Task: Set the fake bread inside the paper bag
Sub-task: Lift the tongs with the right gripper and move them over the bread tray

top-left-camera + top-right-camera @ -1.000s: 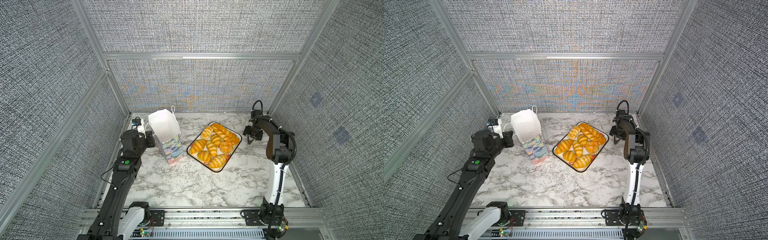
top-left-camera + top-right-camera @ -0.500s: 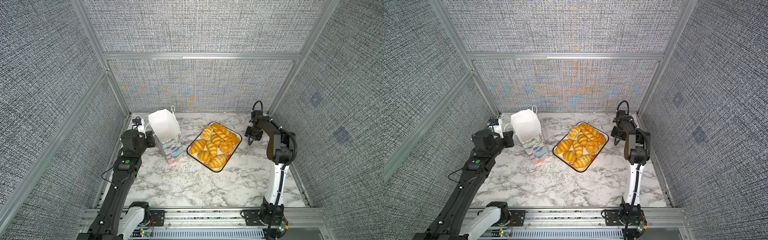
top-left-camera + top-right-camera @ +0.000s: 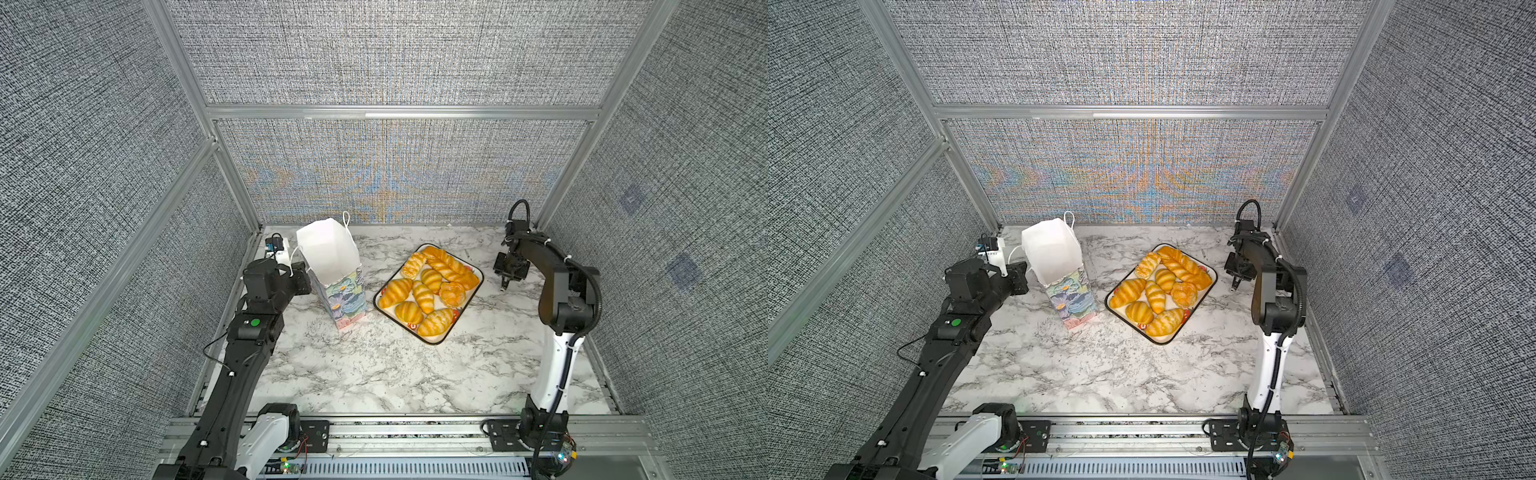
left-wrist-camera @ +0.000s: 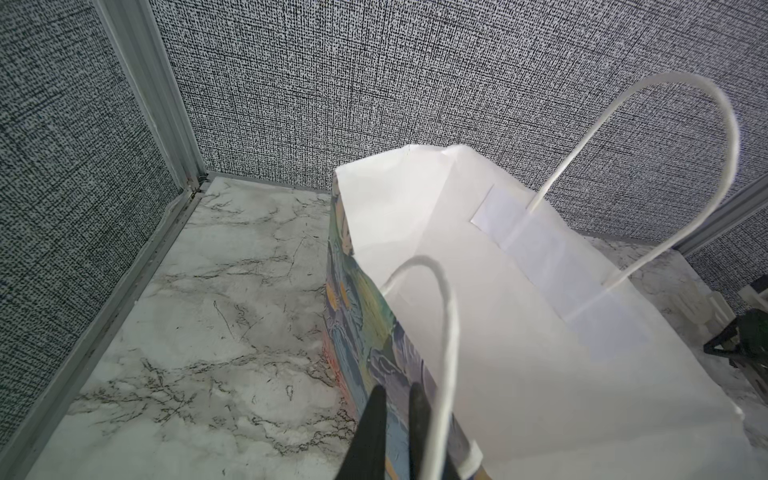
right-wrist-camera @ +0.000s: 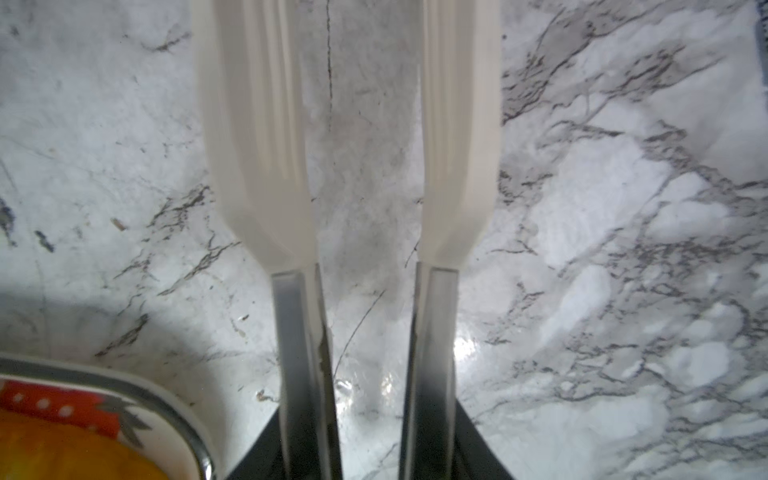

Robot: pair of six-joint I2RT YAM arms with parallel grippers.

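Reaches left arm [image 3: 245,353] toward back-left corner of table [image 3: 374,374], pinching paper bag [image 4: 519,332] handle in left gripper [image 4: 397,399]; folds right arm [image 3: 557,286] near back-right corner, clamping white tongs [image 5: 257,145] in downward-pointing right gripper [image 3: 509,276].

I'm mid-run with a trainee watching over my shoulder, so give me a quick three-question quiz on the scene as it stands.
1. True or false: the paper bag lies flat on its side.
2. What does the right end effector grip? A) a croissant B) the white tongs C) a bag handle
3. Fill in: all the fake bread in view sits on the ___.
Key: 1 false, it stands upright with its mouth open; 2 B; 3 the tray.
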